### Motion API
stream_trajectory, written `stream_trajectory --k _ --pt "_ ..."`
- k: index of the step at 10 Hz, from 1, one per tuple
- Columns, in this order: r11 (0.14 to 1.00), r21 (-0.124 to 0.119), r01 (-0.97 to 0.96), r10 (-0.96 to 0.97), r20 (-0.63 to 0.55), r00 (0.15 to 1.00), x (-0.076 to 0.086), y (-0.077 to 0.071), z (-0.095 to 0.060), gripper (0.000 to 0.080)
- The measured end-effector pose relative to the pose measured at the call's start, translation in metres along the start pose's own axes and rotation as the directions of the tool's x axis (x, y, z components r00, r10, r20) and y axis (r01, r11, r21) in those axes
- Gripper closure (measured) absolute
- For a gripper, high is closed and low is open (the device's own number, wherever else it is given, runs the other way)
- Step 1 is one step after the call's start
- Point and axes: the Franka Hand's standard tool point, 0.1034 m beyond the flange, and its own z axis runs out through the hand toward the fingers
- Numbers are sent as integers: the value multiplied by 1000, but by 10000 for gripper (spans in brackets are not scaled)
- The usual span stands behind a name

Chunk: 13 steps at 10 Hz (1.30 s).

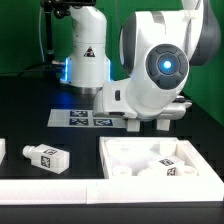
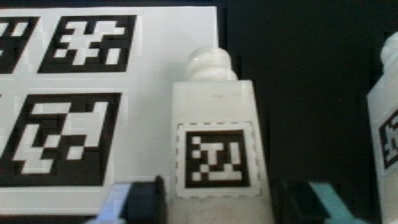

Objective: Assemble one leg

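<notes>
In the wrist view a white leg [image 2: 214, 130] with a square tag sticker lies lengthwise between my fingers, its narrow tip pointing away from the gripper. My gripper [image 2: 217, 205] has a dark pad against each side of the leg and looks shut on it. The leg sits at the edge of the marker board [image 2: 71, 90]. A second leg [image 2: 381, 120] shows at the frame's edge. In the exterior view the arm hides the held leg. Another leg [image 1: 45, 157] lies on the black table at the exterior view's left.
The marker board [image 1: 85, 118] lies mid-table behind the arm. A wide white tray-like panel [image 1: 120, 150] with tagged white parts in it sits at the exterior view's front right. A white part [image 1: 2, 152] shows at the far left edge.
</notes>
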Motion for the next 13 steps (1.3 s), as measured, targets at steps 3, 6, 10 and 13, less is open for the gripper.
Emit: stream_trajectory --k 3,6,10,13 --pt "1000 0 0 0 -1 1000 0 0 0 520" --pt "1000 5 13 -12 -57 998 -1 -6 -32 520" --pt "999 9 34 -30 -280 959 -1 -12 -103 518" --pt "998 -7 59 -55 -461 885 1 -12 -115 518"
